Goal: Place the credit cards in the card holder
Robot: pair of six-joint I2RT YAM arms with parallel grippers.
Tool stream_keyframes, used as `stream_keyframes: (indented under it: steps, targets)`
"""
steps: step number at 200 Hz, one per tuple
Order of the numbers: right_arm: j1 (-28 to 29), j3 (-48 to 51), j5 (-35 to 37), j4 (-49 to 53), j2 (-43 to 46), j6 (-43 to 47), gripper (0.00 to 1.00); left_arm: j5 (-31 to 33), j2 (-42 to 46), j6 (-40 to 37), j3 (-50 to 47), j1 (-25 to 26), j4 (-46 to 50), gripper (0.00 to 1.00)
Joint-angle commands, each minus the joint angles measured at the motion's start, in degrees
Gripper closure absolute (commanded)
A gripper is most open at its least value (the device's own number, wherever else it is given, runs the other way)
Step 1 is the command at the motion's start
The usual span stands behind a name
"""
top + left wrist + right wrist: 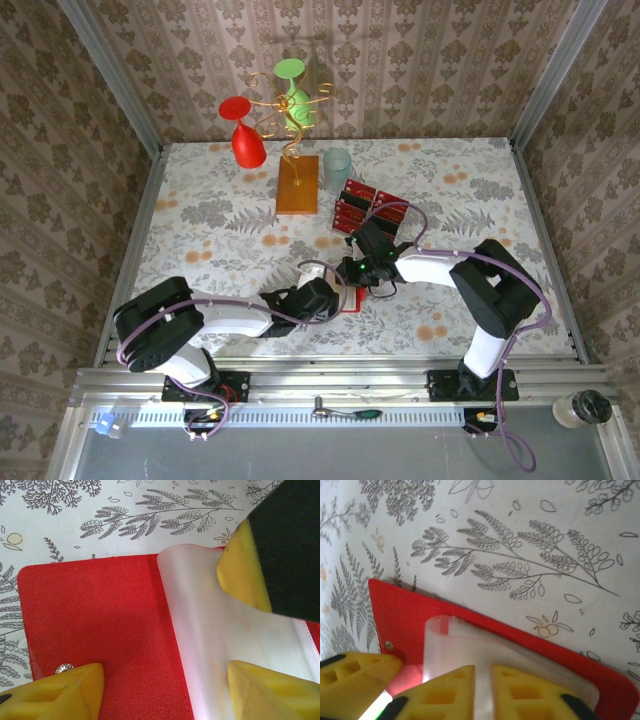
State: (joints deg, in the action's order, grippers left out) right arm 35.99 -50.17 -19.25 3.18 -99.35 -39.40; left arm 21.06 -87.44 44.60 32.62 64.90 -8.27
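Card holder [100,615] lies open and flat on the floral table [470,180], toward the near edge, red inside facing up, snap stud [64,668] near its edge. Left gripper [165,680] straddles it with yellow fingers partly open, one by the snap, one over the clear sleeve [200,620]. Right gripper [482,685] sits opposite, fingers almost together at that sleeve (just a sliver of gap, so whether it pinches I cannot tell). Credit cards [360,205] stand in red rows farther back, near a pale tumbler [337,165], apart from the holder.
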Motion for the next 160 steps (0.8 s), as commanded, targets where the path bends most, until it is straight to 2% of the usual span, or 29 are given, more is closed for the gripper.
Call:
stream_keyframes:
  steps: [1,23,63,160]
  targets:
    - [-0.9,-1.5,-0.5,3.7,4.3,-0.2,0.70,0.6,-0.6,0.6,-1.0,0.7,-0.4,0.35]
    - [-1.4,-1.2,0.5,4.9,6.5,-0.3,0.60,0.8,-0.6,0.6,-1.1,0.8,-0.9,0.35]
    - [-1.5,0.1,0.4,4.1,6.2,-1.0,0.54,1.1,-0.5,0.7,-1.1,1.0,-1.1,0.34]
    - [-1.5,-0.8,-3.2,-0.7,-0.9,-2.8,0.52,1.6,0.2,0.8,-1.6,1.1,-1.3,0.34]
